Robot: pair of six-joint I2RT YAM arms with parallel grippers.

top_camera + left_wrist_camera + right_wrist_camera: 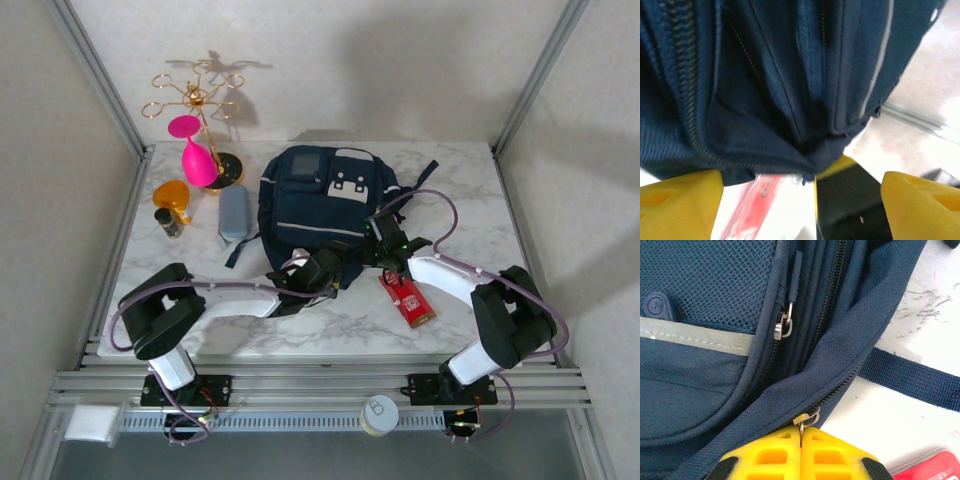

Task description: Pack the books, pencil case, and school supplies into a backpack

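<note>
Red with white print, the supplies pack (407,300) lies nearest me on the marble table (470,200), just off the near right corner of the backpack (320,200) and not yet packed. Just past it, my right gripper (801,432) is pinched tight on the metal ring of a zipper pull (807,418) at the bag's edge. My left gripper (800,177) stands wide at the near hem, closed on nothing (a dark thing (840,200) with a yellow edge shows at the fabric there, but I cannot tell what it is). I judge this to be the opening step, with the packing itself not begun. Next I would want the left to clamp the fabric as an anchor while the right draws the pull along its track. Farther back, the grey-blue pencil case (233,213) waits just left of the backpack, with a dark bottle (168,222) and an orange object (172,192) further left.
</note>
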